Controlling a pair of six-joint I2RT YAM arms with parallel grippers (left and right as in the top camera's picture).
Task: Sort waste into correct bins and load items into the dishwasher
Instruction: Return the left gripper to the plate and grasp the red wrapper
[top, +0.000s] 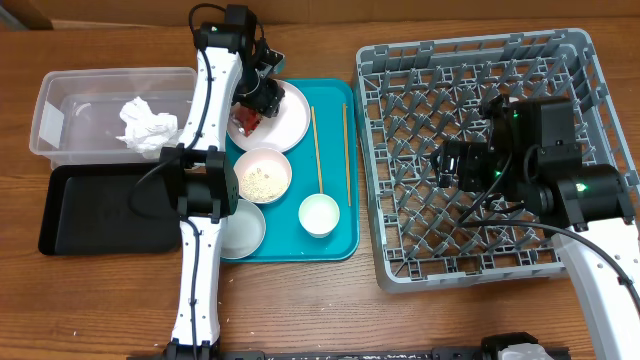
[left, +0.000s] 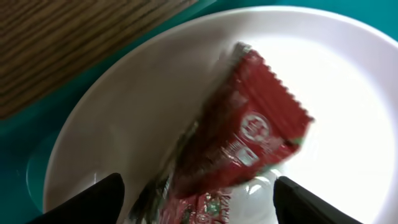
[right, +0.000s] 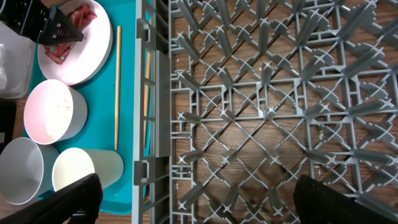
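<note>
Over the teal tray's (top: 335, 235) upper left corner, the left gripper (left: 199, 180) is hovering, jaws spread wide on either side of a red wrapper (left: 249, 137) lying on the pale pink plate (left: 124, 112). Rice scraps (top: 260, 180) are sitting in the bowl (top: 283, 166) at the tray's middle. Left of the tray, a crumpled napkin (top: 145, 125) is resting in the clear tub (top: 60, 110). Right of the tray, the right gripper (right: 198, 180) is hanging spread open above the grey dish rack (top: 400, 270).
</note>
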